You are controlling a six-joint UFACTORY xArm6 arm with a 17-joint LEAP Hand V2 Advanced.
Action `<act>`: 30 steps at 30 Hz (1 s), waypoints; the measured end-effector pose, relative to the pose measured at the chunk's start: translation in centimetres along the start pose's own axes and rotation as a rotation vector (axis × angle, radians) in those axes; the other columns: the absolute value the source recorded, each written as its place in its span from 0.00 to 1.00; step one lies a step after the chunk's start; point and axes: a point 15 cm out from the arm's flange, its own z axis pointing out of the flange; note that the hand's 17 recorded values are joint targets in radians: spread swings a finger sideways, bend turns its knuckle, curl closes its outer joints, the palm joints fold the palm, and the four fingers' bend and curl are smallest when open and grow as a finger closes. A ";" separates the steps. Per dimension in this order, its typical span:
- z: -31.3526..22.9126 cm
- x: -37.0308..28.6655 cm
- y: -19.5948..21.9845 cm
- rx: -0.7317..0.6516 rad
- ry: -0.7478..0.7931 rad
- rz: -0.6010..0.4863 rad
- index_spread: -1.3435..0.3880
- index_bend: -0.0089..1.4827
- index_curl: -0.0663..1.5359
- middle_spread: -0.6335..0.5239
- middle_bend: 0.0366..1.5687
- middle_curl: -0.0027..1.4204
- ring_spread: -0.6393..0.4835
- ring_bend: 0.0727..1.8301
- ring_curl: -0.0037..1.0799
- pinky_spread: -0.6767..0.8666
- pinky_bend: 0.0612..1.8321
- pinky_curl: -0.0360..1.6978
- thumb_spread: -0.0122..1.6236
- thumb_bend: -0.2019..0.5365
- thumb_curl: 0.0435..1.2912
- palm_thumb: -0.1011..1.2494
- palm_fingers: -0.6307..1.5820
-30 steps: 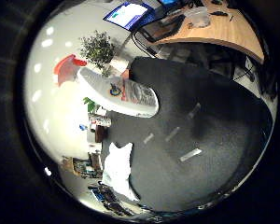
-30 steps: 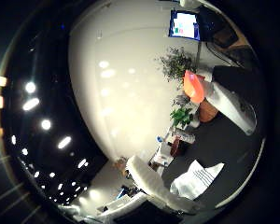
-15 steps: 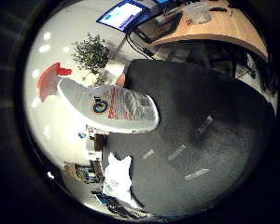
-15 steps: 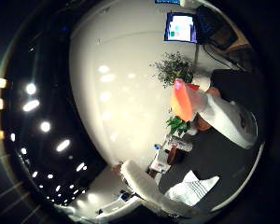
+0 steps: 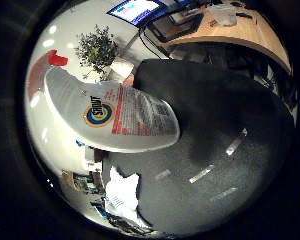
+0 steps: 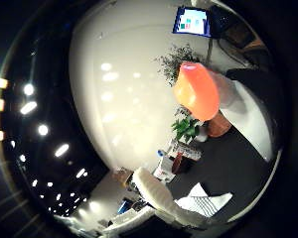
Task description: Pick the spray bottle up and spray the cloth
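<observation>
Little of the hand shows in either palm view, so whether its fingers are straight or curled cannot be told, and nothing shows it holding anything. What has changed is how close the palm is to the spray bottle [image 5: 115, 117]. A second ago the bottle was a small shape standing on the dark table [image 5: 215, 150]; half a second ago it had swelled; now its white body with the printed label fills much of the little finger side view. Its red trigger head [image 6: 196, 91] looms large and orange-red in the thumb side view. The whole scene has slid in both views, so this is the camera closing in and not the bottle moving: it stands on the table where it did.

Farther out, the white cloth [image 5: 121, 192] lies crumpled on the table, apart from the bottle and toward the table's edge. Beyond the table there are a leafy plant [image 5: 96, 47], a lit screen [image 5: 135, 9] and a curved wooden desk [image 5: 240, 27].

My judgement is that the reach for the bottle is nearly finished and the grasp has not begun. The next move probably calls for the fingers to wrap the bottle's body with one placed by the trigger. A risk is nudging the upright bottle over before the fingers close.
</observation>
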 end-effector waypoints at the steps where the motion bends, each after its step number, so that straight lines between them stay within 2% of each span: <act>1: 0.2 0.1 -0.1 -0.001 0.000 0.001 0.78 0.11 0.21 0.81 0.08 0.15 0.92 0.08 0.24 0.80 0.31 0.19 0.68 0.24 0.30 0.40 0.26; 15: 2.1 2.2 0.2 -0.025 0.005 0.041 0.78 0.11 0.21 0.80 0.09 0.16 0.92 0.09 0.25 0.81 0.32 0.19 0.68 0.24 0.30 0.40 0.27; 23: 3.9 1.3 2.1 -0.068 -0.015 0.042 0.77 0.11 0.20 0.79 0.10 0.18 0.89 0.16 0.27 0.85 0.43 0.21 0.67 0.24 0.30 0.42 0.31; 30: 5.5 -0.1 2.5 -0.085 -0.035 0.039 0.78 0.12 0.21 0.79 0.11 0.20 0.89 0.17 0.26 0.86 0.45 0.20 0.66 0.24 0.30 0.43 0.31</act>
